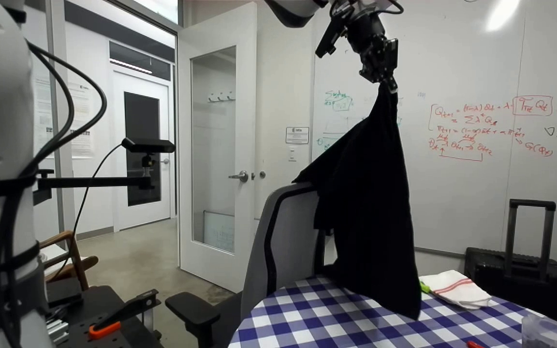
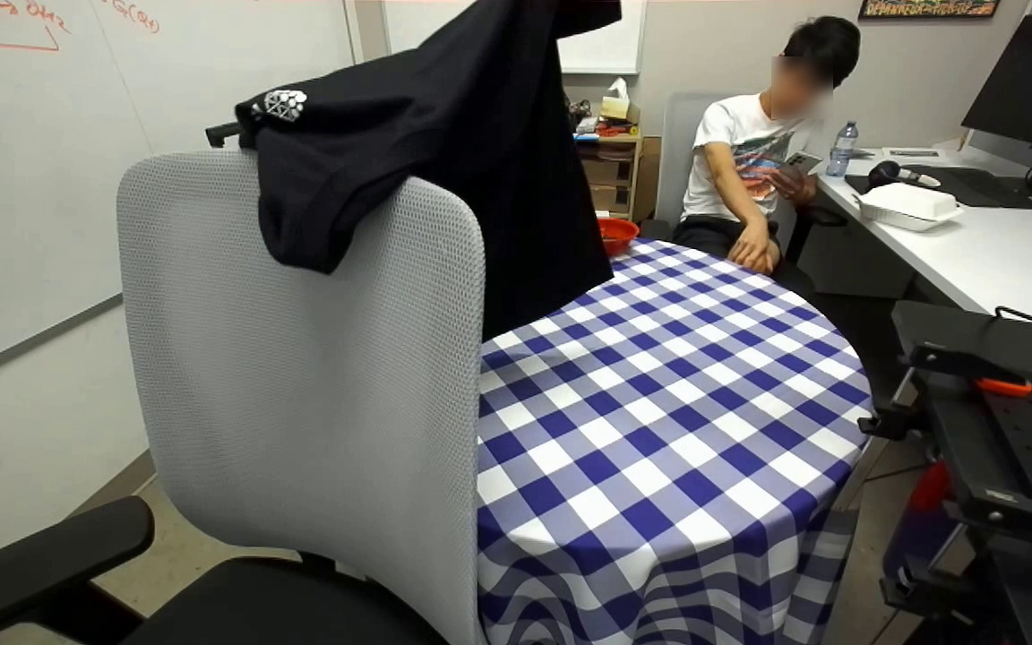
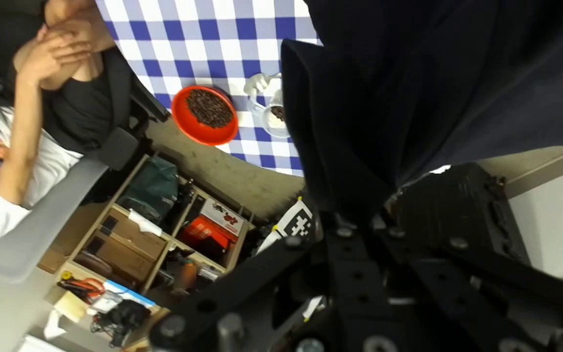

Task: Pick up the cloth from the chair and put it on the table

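The black cloth [image 1: 370, 193] hangs from my gripper [image 1: 388, 88], which is shut on its upper end high above the table. In an exterior view a part of the cloth [image 2: 516, 161] with a white print still drapes over the top of the grey chair backrest [image 2: 301, 376]. Its lower edge hangs over the near part of the checked table [image 1: 298, 321]; I cannot tell whether it touches. In the wrist view the cloth [image 3: 408, 88] runs down from the fingertips [image 3: 359, 222] and covers much of the table [image 3: 213, 49].
A red bowl [image 3: 198, 132] of dark beans and a clear pitcher [image 3: 274, 124] stand near the table edge. A folded white towel [image 1: 455, 290] lies on the table. A black suitcase [image 1: 525, 285] stands behind. A seated person [image 2: 740, 170] is beside the table.
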